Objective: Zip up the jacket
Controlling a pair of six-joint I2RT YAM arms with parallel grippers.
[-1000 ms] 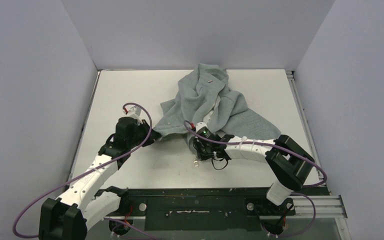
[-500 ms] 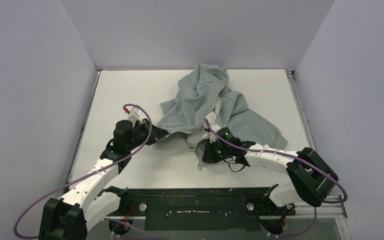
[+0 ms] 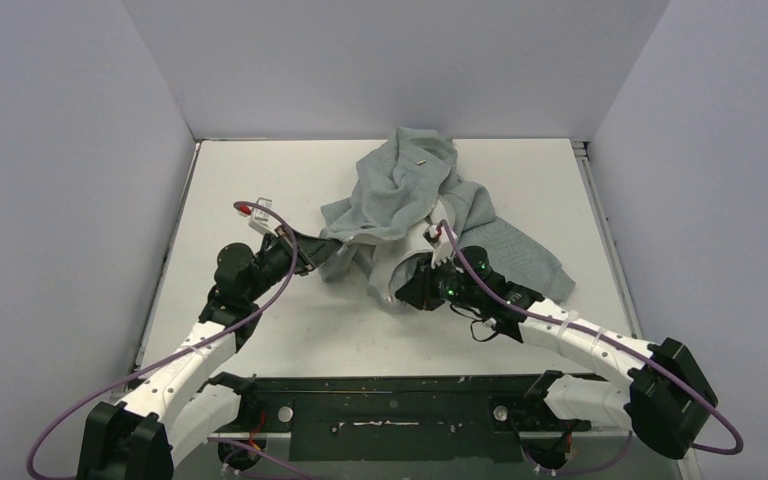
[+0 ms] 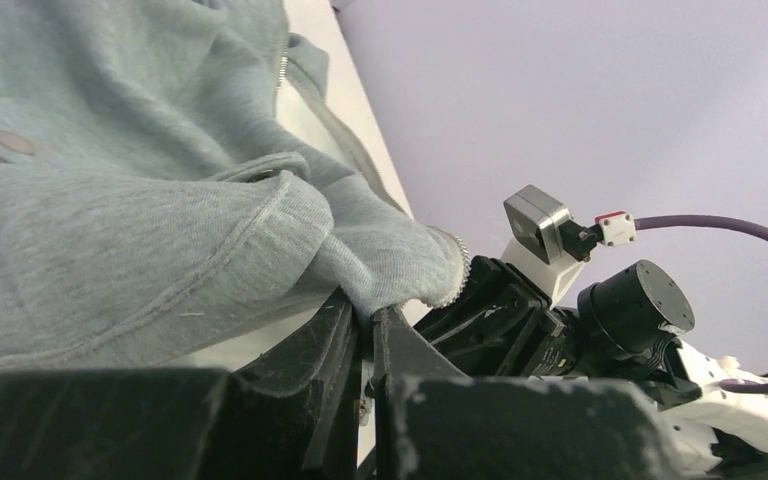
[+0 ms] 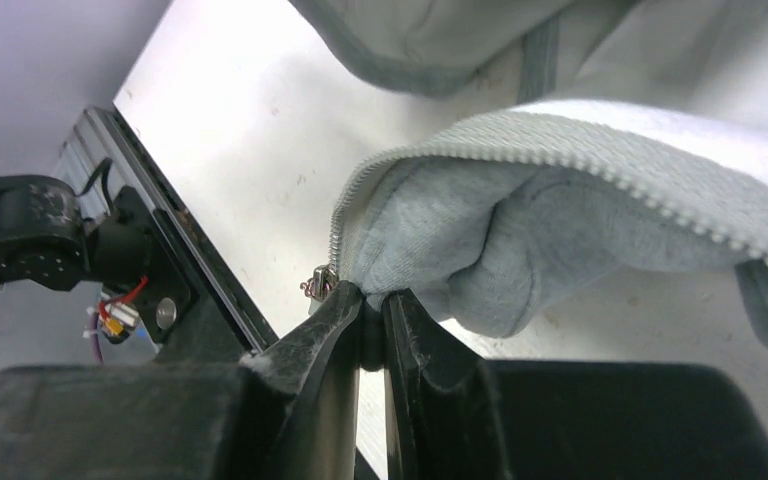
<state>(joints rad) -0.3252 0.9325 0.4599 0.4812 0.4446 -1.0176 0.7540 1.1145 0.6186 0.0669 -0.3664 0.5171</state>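
Jacket (image 3: 400, 190) bunched toward the desk's (image 3: 260, 180) 12 o'clock; left pincer (image 4: 365, 318) and right pincer (image 5: 370, 300) each pinched a zipper-edge corner.

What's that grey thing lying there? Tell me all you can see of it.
It is a jacket of soft, light grey sweatshirt cloth, crumpled in a heap on the far middle of the white table. Its front is open, with pale zipper teeth along one edge and a round snap. The left gripper and right gripper each pinch its near edge.
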